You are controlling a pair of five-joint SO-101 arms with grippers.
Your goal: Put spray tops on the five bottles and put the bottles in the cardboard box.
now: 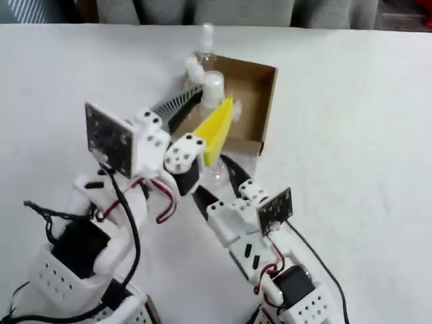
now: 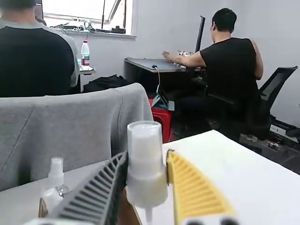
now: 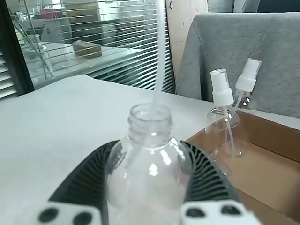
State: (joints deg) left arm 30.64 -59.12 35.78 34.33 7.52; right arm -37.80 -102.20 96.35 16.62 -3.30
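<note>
We judge that the capping step is in hand. The right gripper (image 3: 147, 154) pinches an open bottle (image 3: 146, 187) and holds it upright, just beside the cardboard box (image 1: 268, 101). Above it, the left gripper (image 2: 146, 161) is clamped on a spray top (image 2: 144, 136), whose dip tube (image 3: 158, 56) reaches into the neck. The next move calls for lowering the top straight down until it seats, then fastening it. Two capped bottles (image 3: 222, 101) stand at the box's far side; whether inside it, we cannot tell.
</note>
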